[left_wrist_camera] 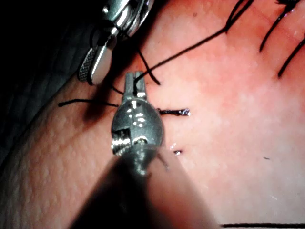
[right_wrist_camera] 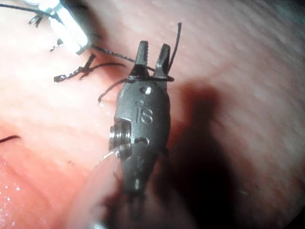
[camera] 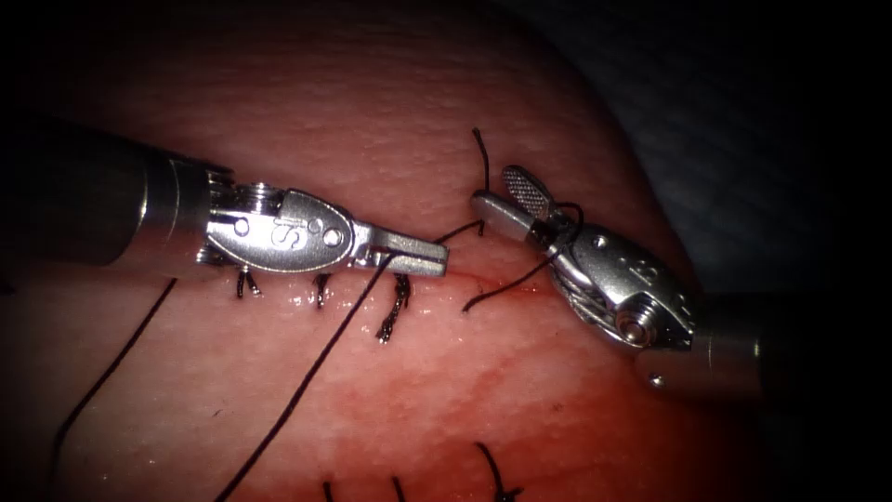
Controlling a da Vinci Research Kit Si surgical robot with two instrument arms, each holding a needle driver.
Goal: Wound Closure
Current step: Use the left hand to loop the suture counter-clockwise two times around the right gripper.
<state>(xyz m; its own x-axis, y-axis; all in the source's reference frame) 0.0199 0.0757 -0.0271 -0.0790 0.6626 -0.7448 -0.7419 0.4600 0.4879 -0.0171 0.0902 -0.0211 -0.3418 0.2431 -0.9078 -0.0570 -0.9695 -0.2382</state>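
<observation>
Left tool pinches the thread right over the cut; right tool, jaws spread, thread looped around them, sits just beyond, tip-to-tip. No needle spotted.

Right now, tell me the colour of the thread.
Black. The thread shows best in the endoscope view, running dark across the reddish tissue.

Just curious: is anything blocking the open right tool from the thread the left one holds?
Nothing visible. The left tool is shut on the thread; it runs straight to the right tool, looping around its open jaws.
</observation>
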